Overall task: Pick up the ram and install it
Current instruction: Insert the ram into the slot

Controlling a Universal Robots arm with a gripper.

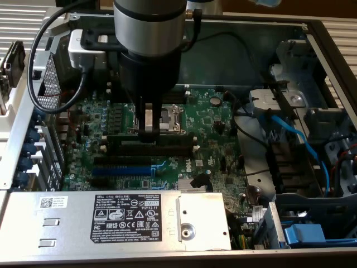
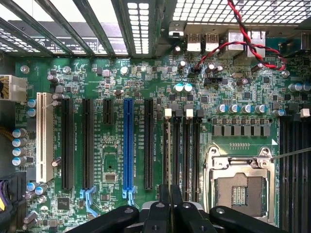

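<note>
Long dark ram [image 1: 170, 140] stands on edge over the motherboard [image 1: 215, 131], held by the pincer [image 1: 148, 132].

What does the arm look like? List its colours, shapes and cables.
The arm is a thick silver-grey cylinder ending in a black gripper. A pale grey box sits on its side, with a black cable looping off. The gripper's hinged bars are black with round pivots.
</note>
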